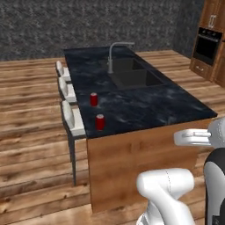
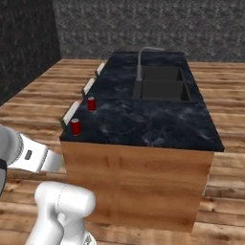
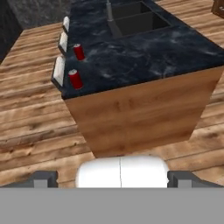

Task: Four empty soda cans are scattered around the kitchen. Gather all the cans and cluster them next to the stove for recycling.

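From the left base view, you see two soda cans on the dark island counter (image 1: pixel 145 105) near its left edge: the nearer can (image 1: pixel 100 121) by the front corner, the farther can (image 1: pixel 93 99) just behind it, both upright and well apart from the sink (image 1: pixel 132 74). The stools (image 1: pixel 72 118) sit tucked along that side.

In the right base view the same pair stands at the counter's left edge — nearer can (image 2: pixel 75 126), farther can (image 2: pixel 91 103).

The hand view looks down on the island; the gripper (image 3: pixel 112 179) is spread wide and empty (its tips barely show). I judge you're approaching — drive closer toward that corner, then take the nearer can first, descending squarely so you don't tip it.
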